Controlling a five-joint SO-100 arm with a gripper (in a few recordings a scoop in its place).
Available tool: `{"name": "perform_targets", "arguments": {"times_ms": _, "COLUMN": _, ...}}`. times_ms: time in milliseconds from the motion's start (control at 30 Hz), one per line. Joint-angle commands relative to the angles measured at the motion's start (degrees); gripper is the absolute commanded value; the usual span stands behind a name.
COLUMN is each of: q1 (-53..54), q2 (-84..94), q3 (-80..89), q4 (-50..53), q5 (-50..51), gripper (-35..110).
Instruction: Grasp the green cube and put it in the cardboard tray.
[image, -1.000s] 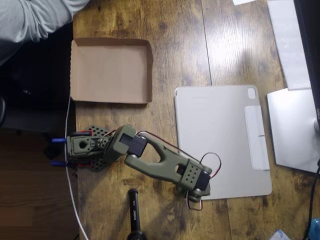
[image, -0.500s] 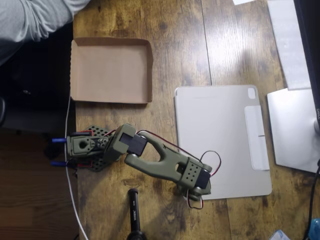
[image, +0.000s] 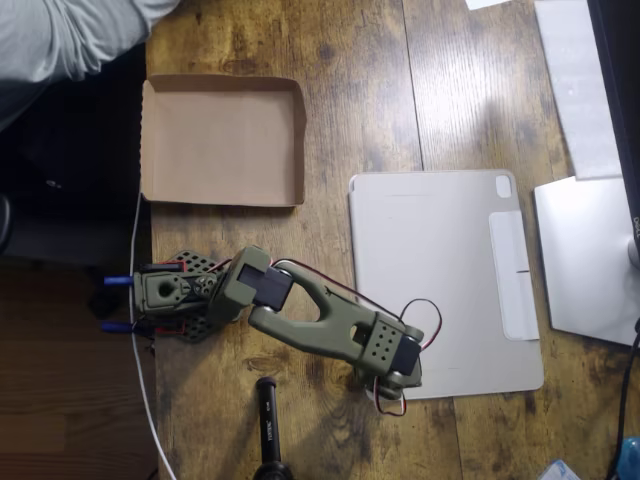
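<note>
At five o'clock from the cardboard tray (image: 222, 140), the gripper (image: 395, 385) overhangs the tablet cover (image: 445, 280); jaw state unreadable.

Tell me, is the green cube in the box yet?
Not yet. The cardboard tray is empty. The olive arm bends over the lower-left corner of the grey tablet cover, with its gripper and any cube hidden under it. Carrying and dropping the cube into the tray remain.

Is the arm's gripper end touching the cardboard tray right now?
Apart. The overhead view shows bare wood between the cardboard tray and the arm's end, which sits at the grey tablet cover's lower corner.
</note>
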Motion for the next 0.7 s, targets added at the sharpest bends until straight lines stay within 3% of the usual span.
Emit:
{"name": "perform_targets", "arguments": {"times_ms": 0, "q1": -0.88, "q2": 4.39, "q3": -0.26, "q4": 1.23, "q5": 0.44, "gripper": 15}}
{"name": "perform_targets", "arguments": {"times_ms": 333, "q1": -7.38, "q2": 6.94, "q3": -6.42, "q4": 8.53, "q5": 4.75, "gripper": 15}}
{"name": "perform_targets", "arguments": {"times_ms": 667, "q1": -21.01, "q2": 10.37, "q3": -12.66, "q4": 21.45, "q5": 11.6, "gripper": 15}}
